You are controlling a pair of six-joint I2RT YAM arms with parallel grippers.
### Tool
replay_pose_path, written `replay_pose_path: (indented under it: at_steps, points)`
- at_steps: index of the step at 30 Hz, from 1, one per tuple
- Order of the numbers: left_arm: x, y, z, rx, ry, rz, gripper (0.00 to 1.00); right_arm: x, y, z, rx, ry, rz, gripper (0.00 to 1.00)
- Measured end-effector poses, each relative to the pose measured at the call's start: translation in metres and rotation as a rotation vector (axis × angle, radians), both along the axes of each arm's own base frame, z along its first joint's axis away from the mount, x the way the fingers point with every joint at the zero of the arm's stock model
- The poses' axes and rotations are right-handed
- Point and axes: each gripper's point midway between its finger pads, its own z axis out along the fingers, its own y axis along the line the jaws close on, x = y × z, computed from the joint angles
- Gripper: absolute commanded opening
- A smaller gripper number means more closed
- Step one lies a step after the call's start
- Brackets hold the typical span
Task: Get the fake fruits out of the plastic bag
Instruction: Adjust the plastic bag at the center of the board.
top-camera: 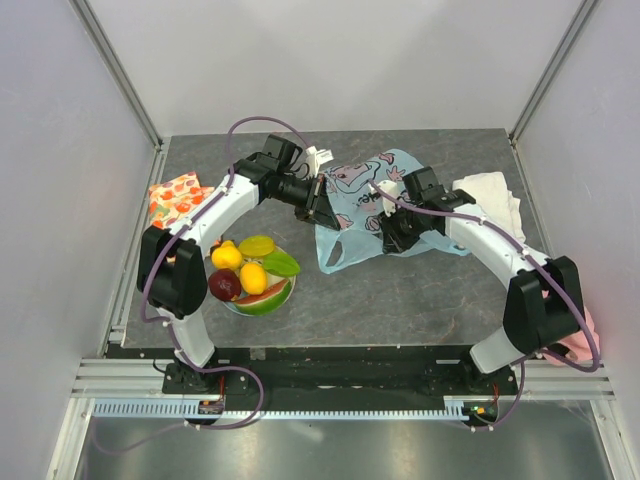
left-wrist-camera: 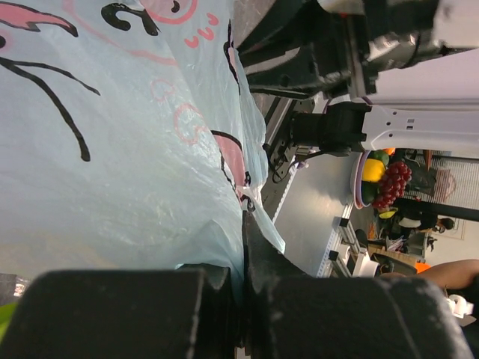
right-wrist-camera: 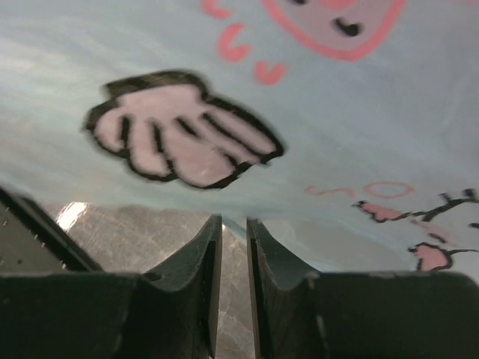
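The light-blue plastic bag (top-camera: 370, 205) with its pink-and-dark print is held up by my left gripper over the table's middle back. My left gripper (top-camera: 320, 203) is at the bag's left edge. In the left wrist view it (left-wrist-camera: 244, 218) is shut on the bag's thin film (left-wrist-camera: 127, 149). My right gripper (top-camera: 388, 232) is over the bag's near right part. In the right wrist view its jaws (right-wrist-camera: 234, 221) stand a narrow gap apart, with their tips at the bag's edge (right-wrist-camera: 247, 112) and bare table between them. Several fake fruits lie on the round plate (top-camera: 287, 296): lemon (top-camera: 227, 256), dark red apple (top-camera: 223, 285), watermelon slice (top-camera: 262, 297) and green piece (top-camera: 281, 263).
An orange-red patterned cloth (top-camera: 177, 196) lies at the back left. A white folded towel (top-camera: 490, 192) lies at the back right beside the bag. Something pink (top-camera: 586, 338) lies by the right arm's base. Grey walls and metal frame posts close in the table.
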Motion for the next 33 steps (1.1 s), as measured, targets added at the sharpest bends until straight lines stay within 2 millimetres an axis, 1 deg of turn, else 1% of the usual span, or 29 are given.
replay_pose_path:
  at_steps: [4, 7, 9, 12, 13, 14, 17, 22, 25, 27, 33]
  points:
    - [0.000, 0.000, 0.000, -0.001, 0.001, -0.001, 0.02, 0.016, -0.008, -0.009, -0.055, -0.016, -0.068, 0.26]
    - [-0.001, 0.000, -0.002, 0.000, 0.003, -0.001, 0.02, 0.034, -0.012, -0.012, -0.083, -0.036, -0.116, 0.26]
    - [-0.002, 0.001, -0.005, 0.004, 0.012, -0.001, 0.01, 0.045, -0.014, -0.010, -0.094, -0.051, -0.142, 0.26]
    - [-0.006, 0.002, -0.012, 0.016, 0.032, -0.002, 0.02, 0.055, -0.017, -0.004, -0.096, -0.080, -0.164, 0.27]
    - [-0.008, 0.002, -0.013, 0.021, 0.038, -0.004, 0.02, 0.058, -0.017, -0.001, -0.095, -0.091, -0.168, 0.28]
    - [-0.009, 0.002, -0.014, 0.023, 0.035, -0.007, 0.02, 0.060, -0.017, 0.001, -0.094, -0.098, -0.171, 0.32]
    - [-0.012, -0.002, -0.016, 0.037, 0.024, -0.019, 0.02, 0.061, -0.013, 0.004, -0.072, -0.092, -0.158, 0.35]
    - [-0.016, -0.008, -0.013, 0.035, 0.016, -0.036, 0.02, 0.061, -0.002, 0.004, -0.030, -0.062, -0.128, 0.34]
    - [-0.016, -0.011, -0.004, 0.003, 0.005, -0.050, 0.02, 0.060, -0.001, 0.002, -0.028, -0.051, -0.125, 0.31]
    - [-0.016, -0.012, 0.000, -0.016, 0.007, -0.057, 0.02, 0.059, 0.000, 0.002, -0.025, -0.047, -0.122, 0.31]
    - [-0.009, -0.010, 0.003, -0.047, 0.031, -0.043, 0.02, 0.054, -0.001, -0.002, -0.027, -0.031, -0.119, 0.30]
